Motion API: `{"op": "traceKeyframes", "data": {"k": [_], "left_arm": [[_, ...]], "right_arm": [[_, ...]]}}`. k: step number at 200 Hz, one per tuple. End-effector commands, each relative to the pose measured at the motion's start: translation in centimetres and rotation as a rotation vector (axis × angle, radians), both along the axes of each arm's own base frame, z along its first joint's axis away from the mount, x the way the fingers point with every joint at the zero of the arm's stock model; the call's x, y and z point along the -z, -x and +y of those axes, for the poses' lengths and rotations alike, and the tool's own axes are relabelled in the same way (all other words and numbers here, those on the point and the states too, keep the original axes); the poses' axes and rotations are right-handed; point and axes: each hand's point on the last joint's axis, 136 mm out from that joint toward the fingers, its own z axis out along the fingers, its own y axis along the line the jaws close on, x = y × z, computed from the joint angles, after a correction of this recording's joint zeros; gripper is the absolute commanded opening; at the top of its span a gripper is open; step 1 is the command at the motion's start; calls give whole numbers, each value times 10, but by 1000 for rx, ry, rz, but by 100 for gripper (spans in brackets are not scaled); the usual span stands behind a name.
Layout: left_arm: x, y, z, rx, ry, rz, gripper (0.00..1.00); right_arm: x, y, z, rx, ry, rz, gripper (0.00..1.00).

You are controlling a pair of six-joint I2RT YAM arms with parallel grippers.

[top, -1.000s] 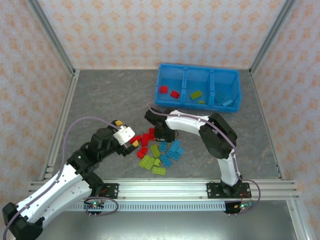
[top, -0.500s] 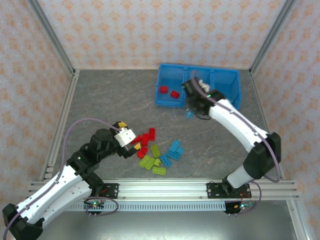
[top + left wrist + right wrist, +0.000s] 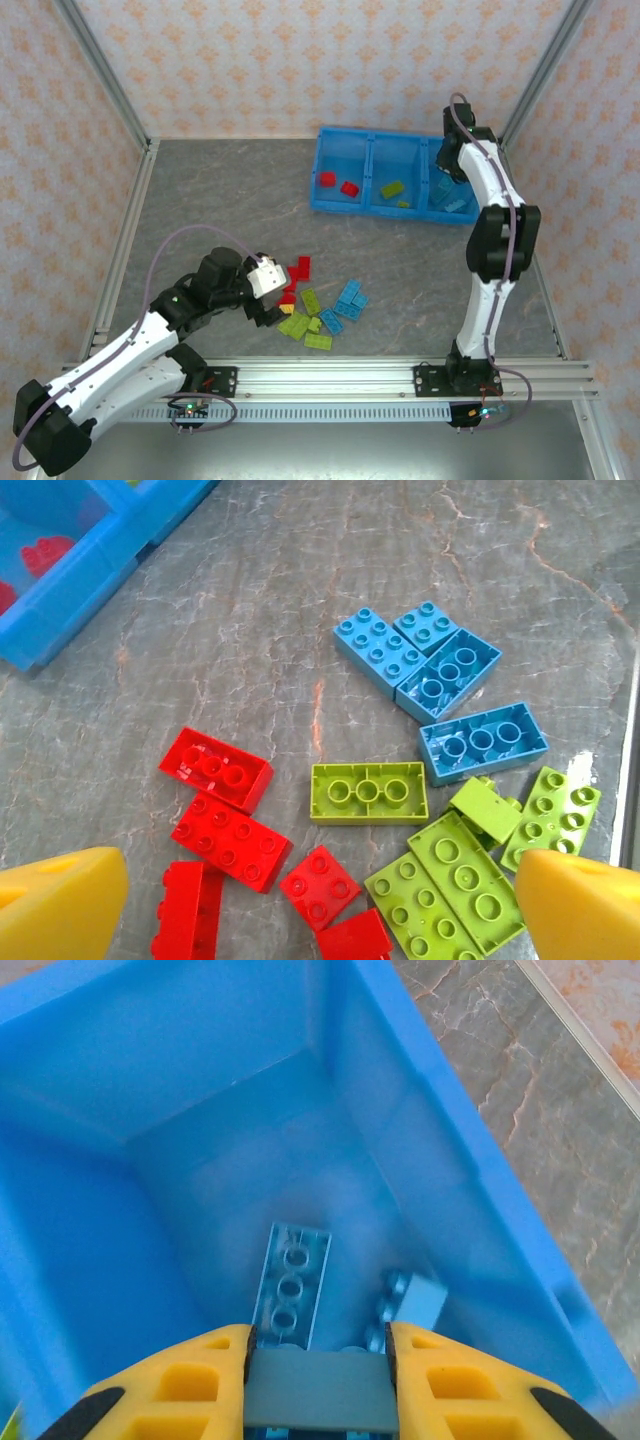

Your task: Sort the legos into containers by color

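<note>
the right gripper (image 3: 318, 1355) hung low over the right compartment of the bin (image 3: 397, 211), its yellow fingers (image 3: 180, 1385) pinching a light blue brick (image 3: 318, 1400) between them. on the floor of that compartment lay a long blue brick (image 3: 292, 1285) and a second long blue brick (image 3: 415, 1305) just beside it. seen from above, the middle compartment held green bricks (image 3: 392, 189) and the left one two red bricks (image 3: 327, 179) — each colour in its own square

the left gripper (image 3: 320, 905) hovered over the pile on the table (image 3: 220, 200), claw spread wide, holding nothing. under it the loose bricks lay in rough groups: five red ones (image 3: 230, 840) on one side, some touching; four blue ones (image 3: 448, 675) farther out, packed edge to edge; and the green ones (image 3: 445, 880) on the other side, close together. one green brick (image 3: 368, 792) lay hollow side up between the red group and the blue. a few others also lay studs down. the pile sat near the front of the table, well apart from the bin
</note>
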Motion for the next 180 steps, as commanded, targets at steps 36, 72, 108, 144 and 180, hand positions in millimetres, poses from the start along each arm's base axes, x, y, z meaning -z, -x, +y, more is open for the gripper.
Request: {"op": "traceKeyframes", "data": {"k": [36, 72, 108, 144, 180], "left_arm": [[-9, -7, 4, -18, -17, -47, 100], [-4, -24, 10, -124, -25, -36, 100], [-17, -60, 9, -387, 92, 95, 99], [-21, -99, 15, -783, 122, 344, 88], [-9, -122, 0, -962, 64, 470, 79]], "right_arm": [[-16, 2, -4, -35, 24, 85, 53], [-23, 44, 17, -80, -91, 83, 54], [-42, 113, 44, -138, -240, 48, 59], [-80, 185, 86, -244, -397, -54, 70], [-86, 240, 135, -348, -507, -47, 77]]}}
